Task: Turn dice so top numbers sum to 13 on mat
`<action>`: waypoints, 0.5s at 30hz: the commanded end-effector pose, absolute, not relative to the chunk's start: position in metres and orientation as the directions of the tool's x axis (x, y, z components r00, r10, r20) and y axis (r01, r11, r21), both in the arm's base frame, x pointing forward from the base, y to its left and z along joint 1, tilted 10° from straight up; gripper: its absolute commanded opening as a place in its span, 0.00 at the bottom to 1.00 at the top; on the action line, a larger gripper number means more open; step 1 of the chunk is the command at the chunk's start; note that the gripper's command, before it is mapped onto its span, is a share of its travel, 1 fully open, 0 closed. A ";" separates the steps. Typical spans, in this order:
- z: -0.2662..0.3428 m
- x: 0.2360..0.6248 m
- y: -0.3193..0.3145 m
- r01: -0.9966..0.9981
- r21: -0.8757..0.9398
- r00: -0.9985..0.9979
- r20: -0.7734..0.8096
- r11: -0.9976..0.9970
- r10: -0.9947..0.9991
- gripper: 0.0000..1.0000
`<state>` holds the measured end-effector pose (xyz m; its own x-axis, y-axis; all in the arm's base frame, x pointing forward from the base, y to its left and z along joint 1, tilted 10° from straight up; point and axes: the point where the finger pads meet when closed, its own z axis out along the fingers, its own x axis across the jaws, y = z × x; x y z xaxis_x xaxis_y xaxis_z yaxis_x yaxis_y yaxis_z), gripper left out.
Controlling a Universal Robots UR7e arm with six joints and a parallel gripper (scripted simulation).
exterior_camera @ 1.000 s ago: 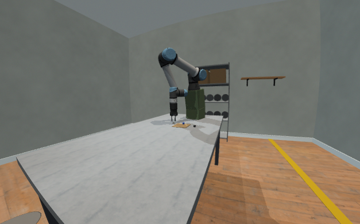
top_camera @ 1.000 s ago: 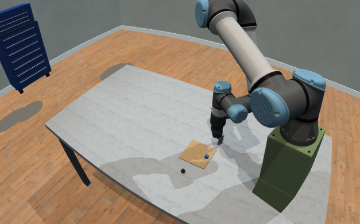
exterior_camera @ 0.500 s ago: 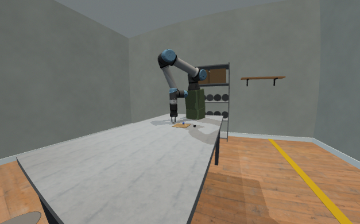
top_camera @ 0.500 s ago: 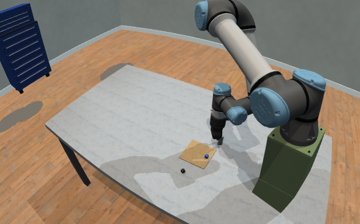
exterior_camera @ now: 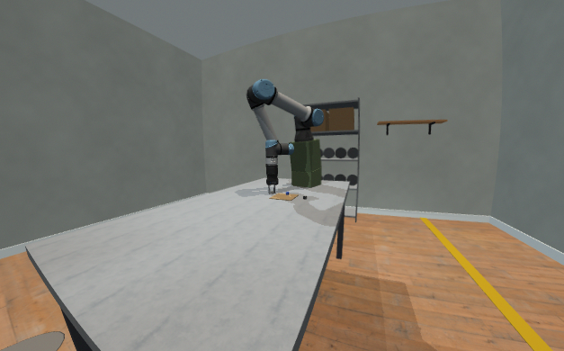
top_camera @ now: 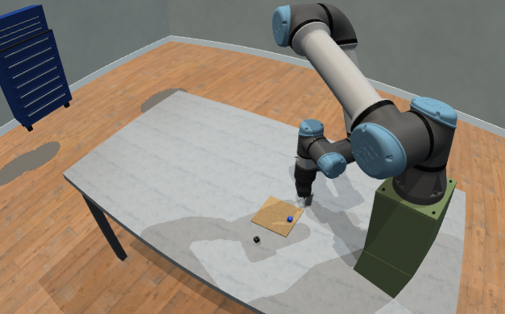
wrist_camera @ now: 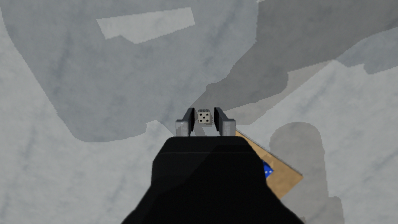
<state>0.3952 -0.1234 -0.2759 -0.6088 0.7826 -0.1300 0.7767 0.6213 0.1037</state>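
My gripper point(top_camera: 307, 201) point(exterior_camera: 272, 191) point(wrist_camera: 204, 114) is open and points down just off the mat, on the robot base's side. A white die point(wrist_camera: 204, 117) is between the spread fingers, with a gap on each side. Its face towards the wrist camera shows five pips. The tan mat point(top_camera: 269, 213) point(exterior_camera: 281, 197) point(wrist_camera: 287, 181) lies flat. A blue die point(top_camera: 290, 219) point(exterior_camera: 287, 193) point(wrist_camera: 268, 170) is on it near an edge, partly hidden by the gripper body in the wrist view. A black die point(top_camera: 256, 239) point(exterior_camera: 304, 197) lies on the table off the mat; its top number is too small to read.
The grey table point(top_camera: 167, 153) point(exterior_camera: 186, 252) carries the mat and dice. The green robot pedestal point(top_camera: 400, 237) point(exterior_camera: 305, 164) stands at the table's end beyond the gripper. The arm's shadows fall across the mat and table.
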 end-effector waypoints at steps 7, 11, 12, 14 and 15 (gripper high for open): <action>-0.276 0.396 -0.124 0.777 0.104 -0.609 -0.131 0.621 0.783 0.64; -0.276 0.396 -0.124 0.777 0.104 -0.609 -0.131 0.621 0.783 0.64; -0.276 0.396 -0.124 0.777 0.104 -0.609 -0.131 0.621 0.783 0.64; -0.276 0.396 -0.124 0.777 0.104 -0.609 -0.131 0.621 0.783 0.64; -0.276 0.396 -0.124 0.777 0.104 -0.609 -0.131 0.621 0.783 0.64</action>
